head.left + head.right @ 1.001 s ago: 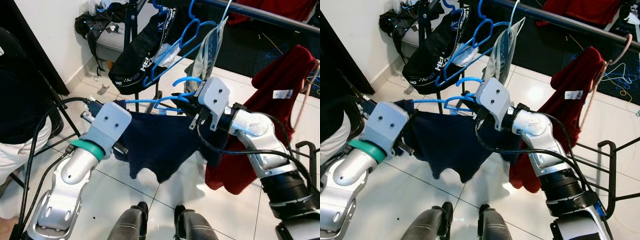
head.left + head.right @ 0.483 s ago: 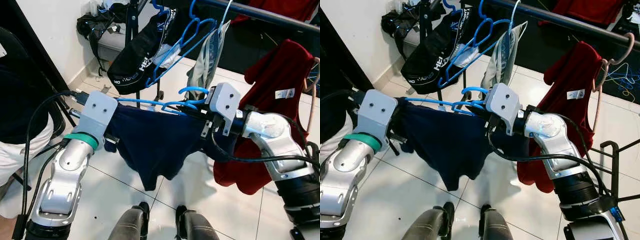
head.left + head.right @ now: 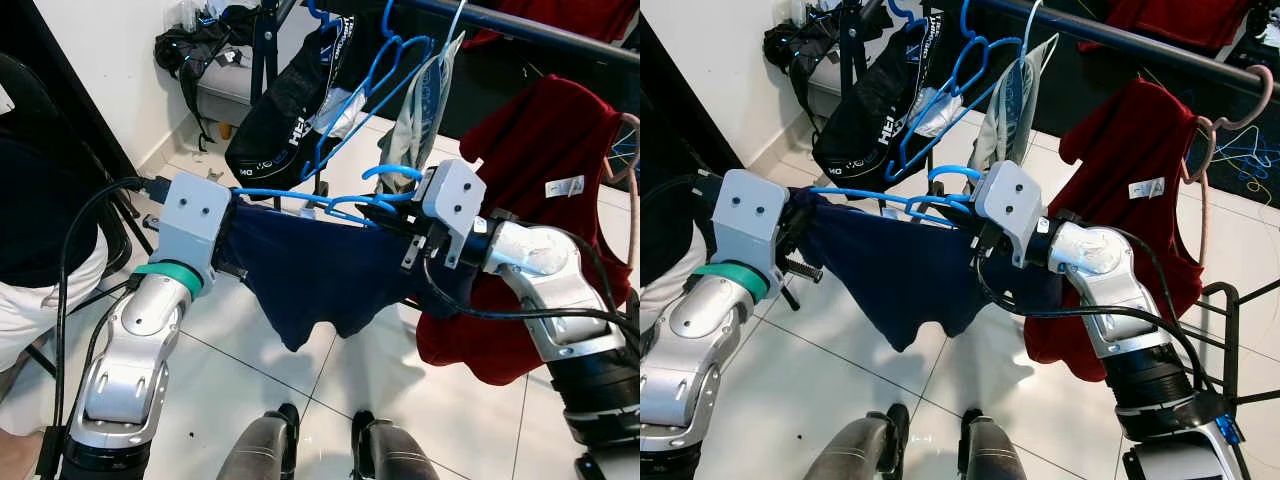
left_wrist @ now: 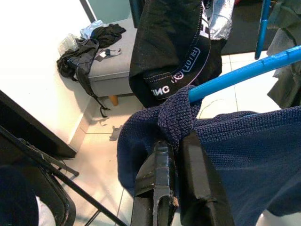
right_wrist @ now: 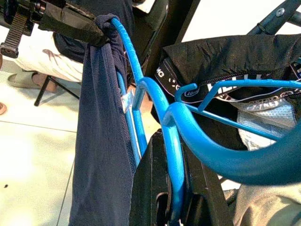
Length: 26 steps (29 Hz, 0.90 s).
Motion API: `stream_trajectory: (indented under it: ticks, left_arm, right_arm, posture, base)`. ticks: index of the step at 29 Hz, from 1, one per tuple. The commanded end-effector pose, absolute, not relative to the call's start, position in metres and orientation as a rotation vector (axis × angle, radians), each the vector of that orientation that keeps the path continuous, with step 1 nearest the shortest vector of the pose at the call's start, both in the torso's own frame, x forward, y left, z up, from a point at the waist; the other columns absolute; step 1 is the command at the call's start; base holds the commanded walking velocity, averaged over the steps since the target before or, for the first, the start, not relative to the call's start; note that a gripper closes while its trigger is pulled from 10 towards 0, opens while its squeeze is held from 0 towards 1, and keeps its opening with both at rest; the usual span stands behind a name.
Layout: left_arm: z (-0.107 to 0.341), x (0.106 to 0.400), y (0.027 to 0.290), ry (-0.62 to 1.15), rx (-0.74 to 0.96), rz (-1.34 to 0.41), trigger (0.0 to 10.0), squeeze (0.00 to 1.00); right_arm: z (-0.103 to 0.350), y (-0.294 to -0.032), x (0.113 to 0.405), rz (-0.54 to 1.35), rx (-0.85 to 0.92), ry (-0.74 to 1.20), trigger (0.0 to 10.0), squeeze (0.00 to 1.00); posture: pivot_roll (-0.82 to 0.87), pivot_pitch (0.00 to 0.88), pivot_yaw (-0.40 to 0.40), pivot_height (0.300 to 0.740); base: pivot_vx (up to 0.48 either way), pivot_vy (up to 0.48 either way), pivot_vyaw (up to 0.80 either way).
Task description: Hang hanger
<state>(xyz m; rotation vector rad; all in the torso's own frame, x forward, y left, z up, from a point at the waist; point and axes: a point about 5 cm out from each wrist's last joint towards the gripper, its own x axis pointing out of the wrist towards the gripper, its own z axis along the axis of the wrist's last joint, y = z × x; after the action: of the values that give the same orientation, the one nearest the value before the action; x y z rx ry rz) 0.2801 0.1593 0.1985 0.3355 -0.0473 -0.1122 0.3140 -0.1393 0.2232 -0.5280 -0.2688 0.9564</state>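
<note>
With the left gripper [image 4: 171, 155] pinching the navy top's [image 3: 310, 280] shoulder and the right gripper [image 5: 171, 188] clamped on the blue hanger's [image 3: 300, 195] neck below the rail [image 3: 520, 30], I reckoned it should lift level, hook leading.

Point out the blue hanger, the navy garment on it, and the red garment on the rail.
blue hanger [image 3: 385, 172], left eye view, on its hook.
navy garment [image 3: 310, 275], left eye view, on the middle of the cloth.
red garment [image 3: 1130, 150], right eye view, on its upper front.
</note>
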Motion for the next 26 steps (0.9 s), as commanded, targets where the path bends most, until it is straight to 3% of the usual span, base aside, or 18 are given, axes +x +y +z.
stream_trajectory:
  ticks: [1,5,7,10,18,26]
  left_arm:
    - [0.193,0.283,0.178,-0.004,0.381,0.017,10.0,0.00]
    - [0.195,0.286,0.209,0.024,0.431,0.225,10.0,0.00]
    - [0.195,0.286,0.209,0.024,0.431,0.225,10.0,0.00]
    - [0.202,0.285,0.223,0.001,0.439,0.336,10.0,0.00]
    - [0.201,0.284,0.226,0.010,0.456,0.328,10.0,0.00]
    - [0.203,0.286,0.206,-0.030,0.399,0.228,10.0,0.00]
  right_arm:
    - [0.229,-0.145,0.312,0.944,-0.526,-0.286,10.0,0.00]
    - [0.226,-0.157,0.307,0.972,-0.617,-0.229,10.0,0.00]
    - [0.226,-0.157,0.307,0.972,-0.617,-0.229,10.0,0.00]
    - [0.207,-0.168,0.297,1.059,-0.734,-0.081,10.0,0.00]
    - [0.200,-0.174,0.291,1.077,-0.747,-0.031,10.0,0.00]
    - [0.222,-0.173,0.303,0.943,-0.668,-0.172,10.0,0.00]
  posture:
    - [-0.03,0.146,0.094,0.740]
    - [-0.03,0.147,0.096,0.740]
    - [-0.03,0.147,0.096,0.740]
    - [-0.03,0.147,0.096,0.740]
    - [-0.04,0.146,0.098,0.740]
    - [-0.04,0.136,0.099,0.740]
  base:
    - [0.000,0.000,0.00]
    - [0.000,0.000,0.00]
    - [0.000,0.000,0.00]
    - [0.000,0.000,0.00]
    - [0.000,0.000,0.00]
    - [0.000,0.000,0.00]
